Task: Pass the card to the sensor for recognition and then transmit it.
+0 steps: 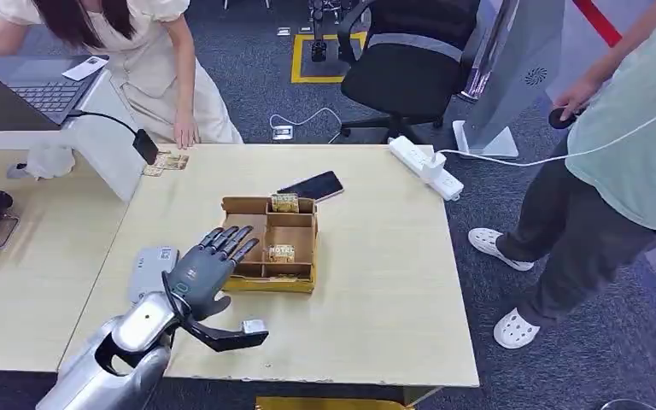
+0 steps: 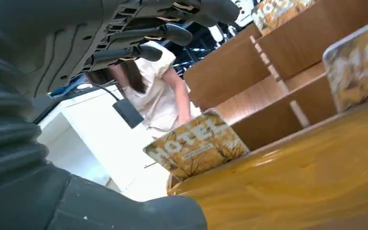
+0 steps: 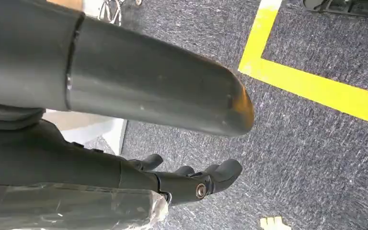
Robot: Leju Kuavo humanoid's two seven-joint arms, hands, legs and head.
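A pale wooden table [image 1: 376, 256] stands on dark blue carpet, with one person leaning over its far edge and another standing off its right side. In the head view a cardboard divided box [image 1: 301, 282] sits near the table's middle, a card [image 1: 279, 253] upright in its near compartment and another card at its far wall; a dark phone [image 1: 312, 185] lies just behind the box and a grey sensor [image 1: 152, 269] lies flat toward the left edge. The left hand [image 1: 207, 267] hovers at the box's left wall, fingers spread and holding nothing. The left wrist view shows the fingers [image 2: 163, 33] extended above the box's yellow wall, the "HOTEL" card leaning inside. The right wrist view shows the right hand [image 3: 191, 179] hanging over the carpet, fingers loosely curled and empty. The thin card stands close to the divider, so fingers could shove the light box or tip the card flat.
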